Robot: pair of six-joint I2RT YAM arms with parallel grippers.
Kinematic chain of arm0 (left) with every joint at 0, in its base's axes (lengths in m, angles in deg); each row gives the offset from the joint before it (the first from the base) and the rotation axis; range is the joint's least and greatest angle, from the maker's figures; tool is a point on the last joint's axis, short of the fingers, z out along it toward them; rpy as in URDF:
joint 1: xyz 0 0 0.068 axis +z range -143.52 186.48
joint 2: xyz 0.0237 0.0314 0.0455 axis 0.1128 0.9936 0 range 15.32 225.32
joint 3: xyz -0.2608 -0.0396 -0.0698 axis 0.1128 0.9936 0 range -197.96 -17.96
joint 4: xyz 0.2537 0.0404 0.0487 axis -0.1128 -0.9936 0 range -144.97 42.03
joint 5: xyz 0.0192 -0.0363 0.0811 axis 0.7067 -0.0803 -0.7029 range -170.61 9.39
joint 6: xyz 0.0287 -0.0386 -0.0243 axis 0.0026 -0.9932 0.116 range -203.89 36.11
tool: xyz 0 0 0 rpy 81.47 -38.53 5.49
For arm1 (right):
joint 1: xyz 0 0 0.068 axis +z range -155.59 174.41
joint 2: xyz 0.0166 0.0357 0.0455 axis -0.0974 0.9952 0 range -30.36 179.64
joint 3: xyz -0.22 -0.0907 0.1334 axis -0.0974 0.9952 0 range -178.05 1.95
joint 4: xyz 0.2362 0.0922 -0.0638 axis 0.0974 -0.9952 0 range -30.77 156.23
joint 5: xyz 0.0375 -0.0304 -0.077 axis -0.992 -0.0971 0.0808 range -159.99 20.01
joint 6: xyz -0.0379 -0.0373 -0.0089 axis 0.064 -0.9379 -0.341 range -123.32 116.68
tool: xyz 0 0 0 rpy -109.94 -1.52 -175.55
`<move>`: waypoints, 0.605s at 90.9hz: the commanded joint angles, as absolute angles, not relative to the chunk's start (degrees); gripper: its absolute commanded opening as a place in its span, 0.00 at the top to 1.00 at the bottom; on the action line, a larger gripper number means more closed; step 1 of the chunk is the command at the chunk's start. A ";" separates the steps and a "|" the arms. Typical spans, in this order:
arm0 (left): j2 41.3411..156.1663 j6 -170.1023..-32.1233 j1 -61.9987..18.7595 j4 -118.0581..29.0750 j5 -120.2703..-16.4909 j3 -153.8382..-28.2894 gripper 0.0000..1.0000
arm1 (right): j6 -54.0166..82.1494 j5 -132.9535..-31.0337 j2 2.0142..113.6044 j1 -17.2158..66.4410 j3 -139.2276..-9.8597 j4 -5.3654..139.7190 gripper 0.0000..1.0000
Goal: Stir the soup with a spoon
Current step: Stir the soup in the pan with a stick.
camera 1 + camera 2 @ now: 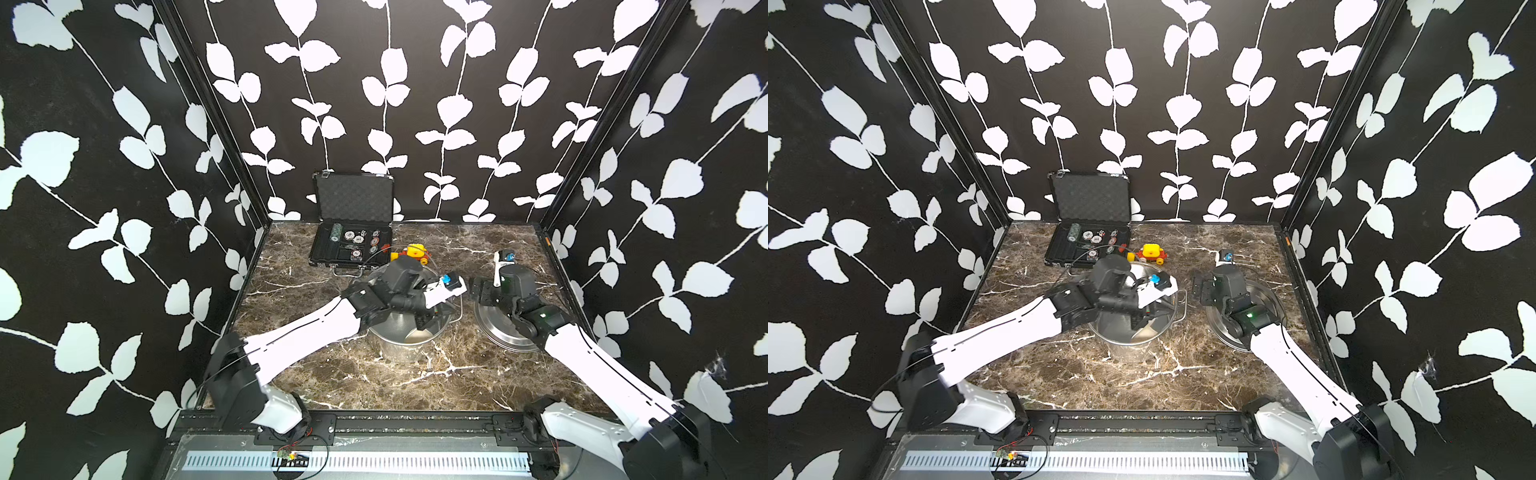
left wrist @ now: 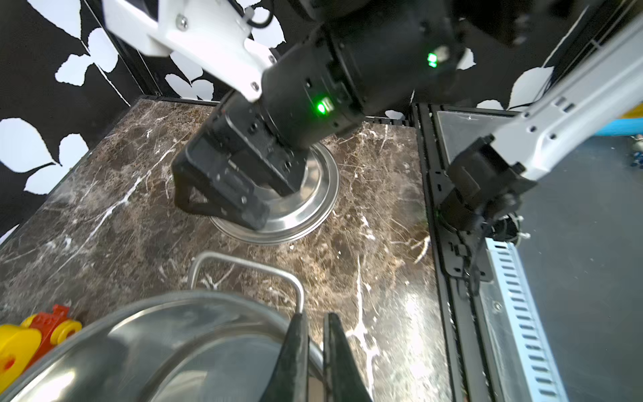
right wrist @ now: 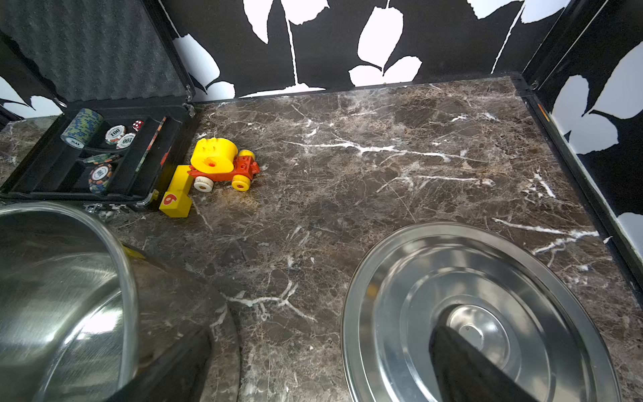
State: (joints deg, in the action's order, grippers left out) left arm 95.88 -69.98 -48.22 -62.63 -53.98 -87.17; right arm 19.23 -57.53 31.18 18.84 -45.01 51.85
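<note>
One stockpot (image 1: 397,347), centre of the worktop (image 1: 365,386): tall, thin-walled polished steel, with a wire loop handle (image 2: 243,266) at its 3 o'clock. The interior reads as bare metal, no soup visible. Probably light and prone to skate on the glossy marble, so steady it by a loop.

One lid (image 3: 400,278), flat ribbed steel with a centre knob (image 3: 466,325), at the pot's 3 o'clock.

Spoon: not discernible in any view. Its handle, high up, would be the place to pinch.

Left gripper (image 2: 316,317): fingers nearly together over the pot rim, whether anything is between them not discernible.

Right gripper (image 1: 477,292): spread wide, empty, above the lid.
</note>
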 commanded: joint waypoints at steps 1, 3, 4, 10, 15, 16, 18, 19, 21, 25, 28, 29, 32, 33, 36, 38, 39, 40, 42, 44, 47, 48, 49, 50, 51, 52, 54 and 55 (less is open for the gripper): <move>91.08 -71.48 -48.50 -61.52 -53.86 -83.81 1.00 | 19.71 -56.80 31.68 18.75 -45.37 53.62 0.01; 90.36 -71.45 -48.42 -61.71 -54.41 -83.31 1.00 | 19.71 -56.81 31.87 18.62 -45.52 53.71 0.01; 90.11 -71.43 -48.30 -61.78 -54.68 -83.02 1.00 | 19.75 -56.85 32.00 18.64 -45.56 53.73 0.01; 88.50 -71.83 -47.29 -62.11 -55.85 -81.84 1.00 | 19.88 -57.23 32.67 18.71 -45.93 53.90 0.01; 87.41 -72.99 -45.65 -61.91 -56.82 -80.98 1.00 | 20.05 -57.66 33.24 18.63 -46.33 53.93 0.01; 87.18 -73.21 -45.25 -61.88 -57.02 -80.84 1.00 | 20.10 -57.76 33.39 18.65 -46.41 53.92 0.01; 86.81 -73.86 -44.44 -61.67 -57.55 -80.59 1.00 | 20.14 -57.95 33.61 18.69 -46.57 53.90 0.01; 86.62 -74.17 -44.07 -61.54 -57.88 -80.43 1.00 | 20.19 -58.00 33.75 18.72 -46.70 53.91 0.01; 86.26 -74.81 -43.23 -61.14 -58.73 -80.03 1.00 | 20.22 -58.21 34.01 18.73 -46.82 53.87 0.01; 85.53 -76.24 -41.61 -60.25 -61.32 -79.53 1.00 | 20.32 -58.36 34.35 18.75 -47.10 53.84 0.01; 85.18 -77.23 -40.58 -59.70 -63.76 -79.27 1.00 | 20.32 -58.47 34.52 18.76 -47.25 53.79 0.01; 85.06 -77.62 -40.16 -59.55 -64.58 -79.24 1.00 | 20.32 -58.47 34.51 18.76 -47.31 53.77 0.01; 84.91 -78.42 -39.25 -59.19 -67.49 -79.15 1.00 | 20.32 -58.49 34.71 18.73 -47.43 53.74 0.01; 84.92 -78.65 -38.97 -59.07 -68.34 -79.18 1.00 | 20.32 -58.53 34.74 18.70 -47.44 53.74 0.01; 84.97 -79.29 -38.21 -58.91 -70.84 -79.40 1.00 | 20.30 -58.44 34.75 18.68 -47.52 53.77 0.01; 85.12 -79.60 -37.72 -58.88 -72.32 -79.57 1.00 | 20.27 -58.47 34.74 18.72 -47.62 53.82 0.01; 85.25 -79.73 -37.55 -58.83 -73.17 -79.70 1.00 | 20.26 -58.48 34.76 18.74 -47.62 53.82 0.01; 85.49 -79.83 -37.42 -58.81 -73.90 -79.86 1.00 | 20.25 -58.48 34.81 18.70 -47.62 53.83 0.01; 85.73 -79.91 -37.06 -58.77 -75.29 -80.19 1.00 | 20.17 -58.48 34.80 18.74 -47.69 53.83 0.01; 86.14 -80.06 -36.81 -58.74 -76.75 -80.56 1.00 | 20.11 -58.41 34.82 18.73 -47.75 53.83 0.01; 86.80 -80.37 -36.32 -58.55 -78.33 -81.06 1.00 | 20.00 -58.34 34.84 18.70 -47.86 53.83 0.01; 87.05 -80.51 -36.15 -58.45 -78.68 -81.19 1.00 | 19.99 -58.37 34.85 18.73 -47.92 53.83 0.01; 87.22 -80.53 -35.97 -58.22 -79.03 -81.30 1.00 | 19.94 -58.38 34.86 18.73 -47.90 53.79 0.01; 87.49 -80.67 -35.80 -58.06 -79.25 -81.40 1.00 | 19.87 -58.34 34.86 18.73 -47.89 53.77 0.01; 87.75 -80.79 -35.58 -57.85 -79.58 -81.54 1.00 | 19.83 -58.37 34.86 18.70 -47.93 53.76 0.01; 87.97 -80.93 -35.42 -57.61 -79.87 -81.70 1.00 | 19.77 -58.38 34.86 18.70 -47.95 53.71 0.01; 88.39 -81.26 -35.09 -57.22 -80.38 -81.93 1.00 | 19.68 -58.32 34.79 18.71 -48.06 53.67 0.01; 88.64 -81.39 -34.91 -56.99 -80.58 -82.07 1.00 | 19.65 -58.31 34.83 18.71 -48.15 53.62 0.01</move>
State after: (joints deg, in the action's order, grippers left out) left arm 87.33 -78.90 -36.31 -60.27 -73.23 -79.91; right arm 19.64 -58.44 34.64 18.84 -45.87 52.25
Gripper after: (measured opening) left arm 0.096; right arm 0.990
